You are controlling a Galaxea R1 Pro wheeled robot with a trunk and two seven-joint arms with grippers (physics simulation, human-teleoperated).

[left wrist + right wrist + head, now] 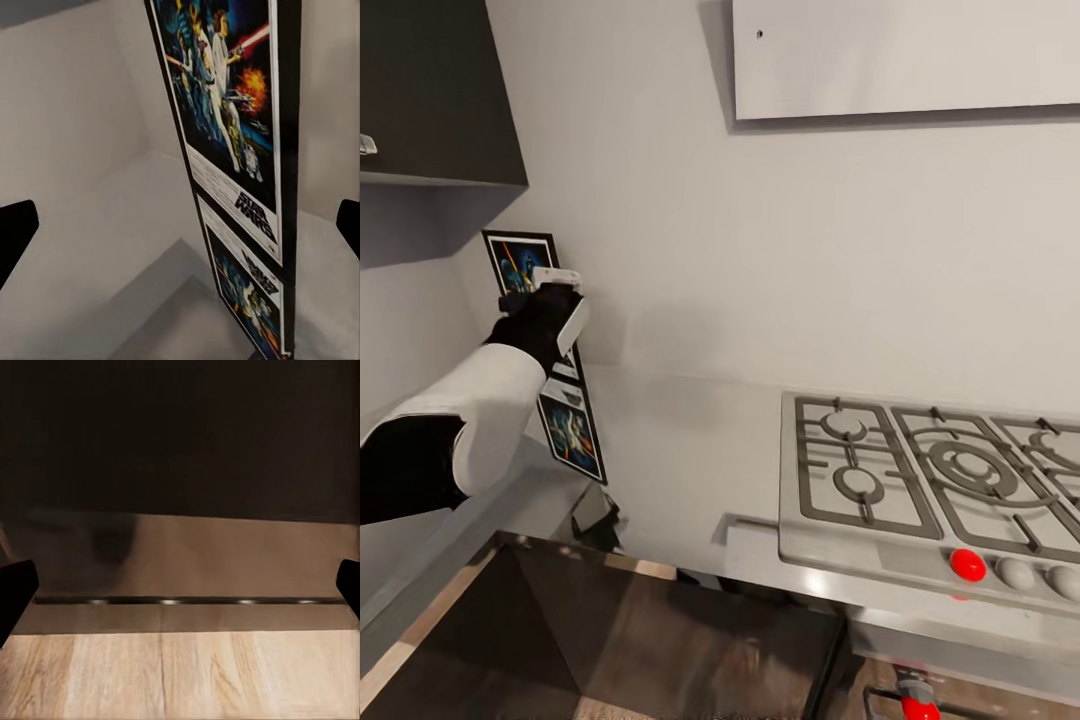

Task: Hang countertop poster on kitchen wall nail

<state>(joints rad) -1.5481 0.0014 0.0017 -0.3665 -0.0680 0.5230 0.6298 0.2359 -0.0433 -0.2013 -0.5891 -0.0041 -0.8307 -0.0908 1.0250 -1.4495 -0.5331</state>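
The poster [517, 262] stands upright in the counter's far left corner, leaning on the pale wall, its lower half mirrored in the glossy grey countertop [690, 450]. My left gripper [550, 300] hovers in front of the poster at mid-height. In the left wrist view the poster [225, 127] shows edge-on with its "STAR WARS" title, and the left gripper [180, 229] is open, its dark fingertips wide apart and clear of the frame. A tiny dark wall nail [759, 33] sticks out of the pale panel high on the wall. My right gripper [180, 589] is open, facing a dark cabinet front [180, 435].
A steel gas hob [930, 470] with a red knob [967, 565] is set into the counter at the right. A dark upper cabinet [430, 90] hangs above the poster's corner. Wooden floor [180, 675] lies below the cabinet fronts.
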